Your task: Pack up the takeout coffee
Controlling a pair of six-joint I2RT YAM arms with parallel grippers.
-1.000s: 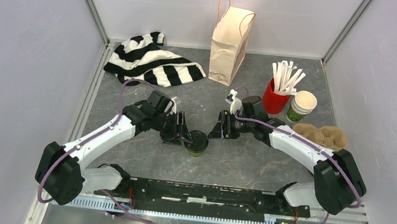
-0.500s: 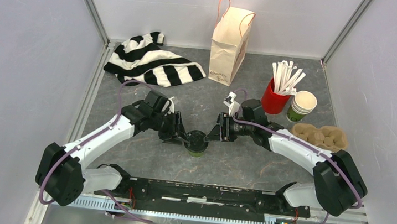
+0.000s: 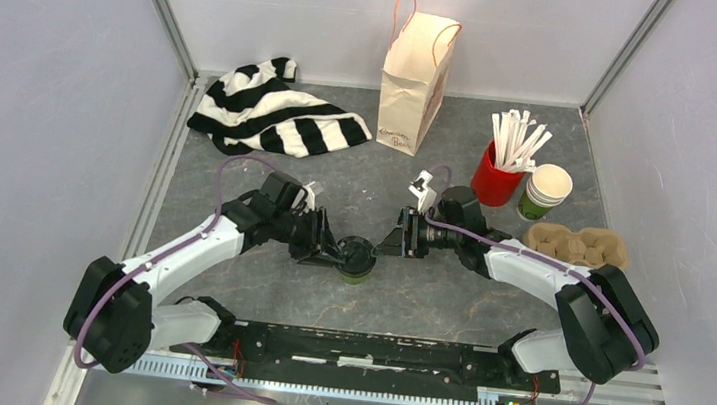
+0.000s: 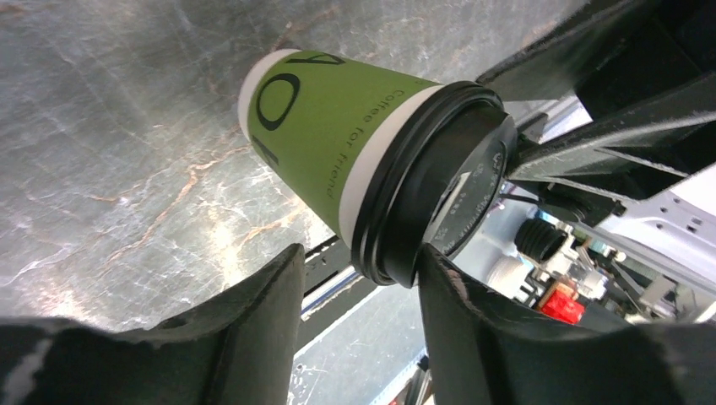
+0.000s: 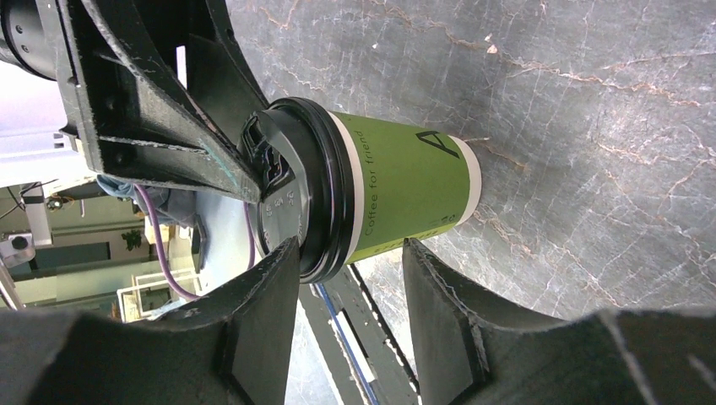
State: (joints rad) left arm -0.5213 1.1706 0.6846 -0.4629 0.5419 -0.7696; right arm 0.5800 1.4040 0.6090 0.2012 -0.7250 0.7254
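Task thing: 1 small green paper cup with a pale band and a round black plastic lid [image 3: 356, 260]. It stands upright near the middle of the grey marbled table [image 3: 444, 307], between the 2 claws.
Done: the cup has its lid on, and nothing more looks finished.
Left to do: the cup is not in the white paper bag with orange handles [image 3: 416, 68], which stands well apart at the far edge. The brown pulp cup tray [image 3: 579, 246] on the right shows no cup in it. No 2nd lidded cup is in view.
Progress: early, by my judgement; the packing itself has not begun.
Left claw [image 3: 332, 251]: about half spread, its tips at the lid's rim. 1 finger [image 4: 439, 287] touches the lid and the other stands apart, so it is released, grasping nothing.
Right claw [image 3: 388, 243]: also about half spread, set astride the lid edge and upper wall. 1 finger [image 5: 270, 287] is against the lid and the other is against the cup's wall, so it likely holds the cup.
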